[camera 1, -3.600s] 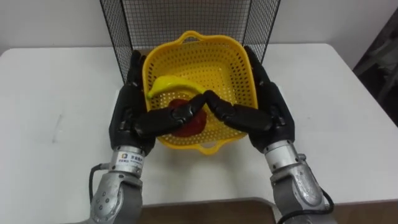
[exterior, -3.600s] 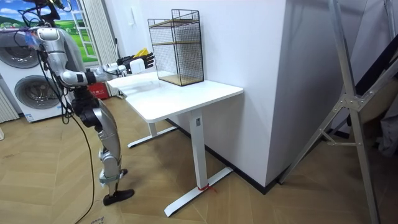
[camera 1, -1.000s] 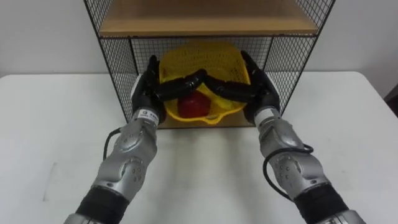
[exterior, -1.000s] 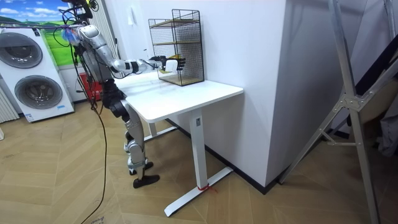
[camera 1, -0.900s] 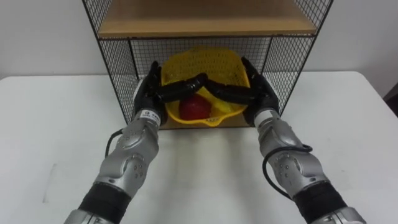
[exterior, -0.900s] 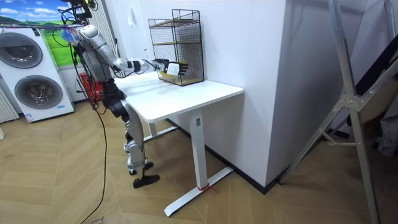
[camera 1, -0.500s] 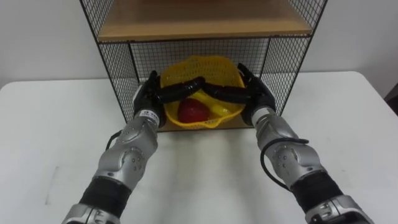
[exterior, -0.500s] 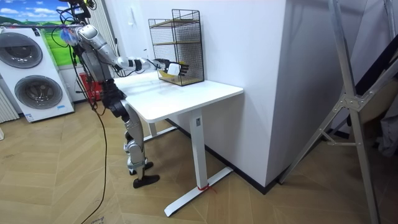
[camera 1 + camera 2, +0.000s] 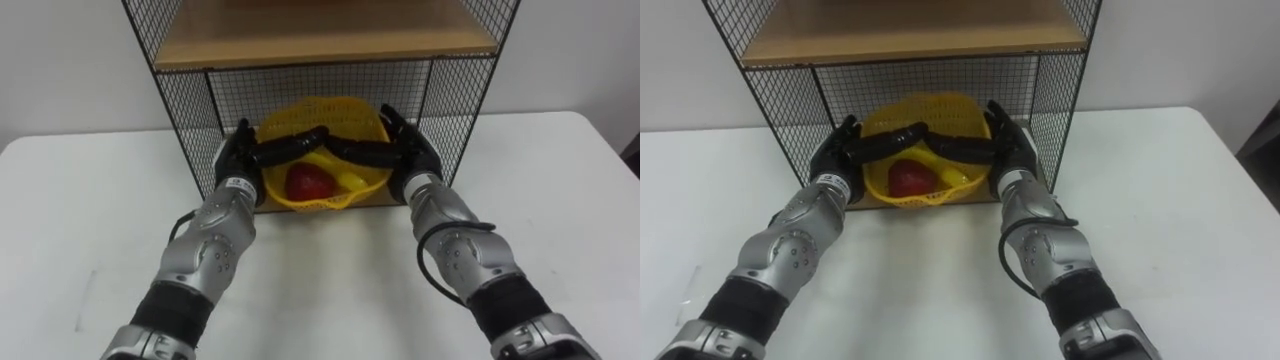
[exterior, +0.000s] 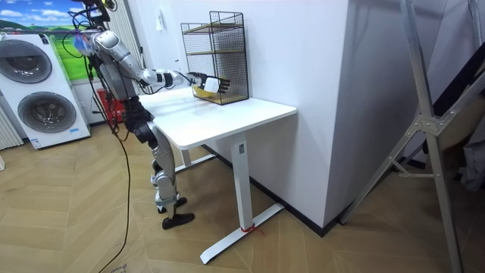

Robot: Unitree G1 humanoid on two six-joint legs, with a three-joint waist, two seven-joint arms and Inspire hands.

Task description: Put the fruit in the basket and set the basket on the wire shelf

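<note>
White table [image 9: 330, 280], basket [image 9: 322, 112] inside wire shelf [image 9: 188, 100]

Yellow basket is in the shelf's lower compartment, under the wooden board [image 9: 320, 30], with a red fruit [image 9: 308, 181] and a banana [image 9: 351, 178] inside. Left hand [image 9: 238, 162] and right hand [image 9: 410, 160] flank it, fingers along the outer walls, thumbs [image 9: 292, 146] hooked over the rim, pinching the basket. Robot stands at the table's long side, both arms outstretched.

The robot stands at the long side of the table [image 10: 250, 114], arms stretched forward; the left robot hand [image 10: 198, 76] and right robot hand [image 10: 220, 82] flank a yellow basket [image 10: 202, 92]; the wire shelf [image 10: 220, 34] rises just above them.
</note>
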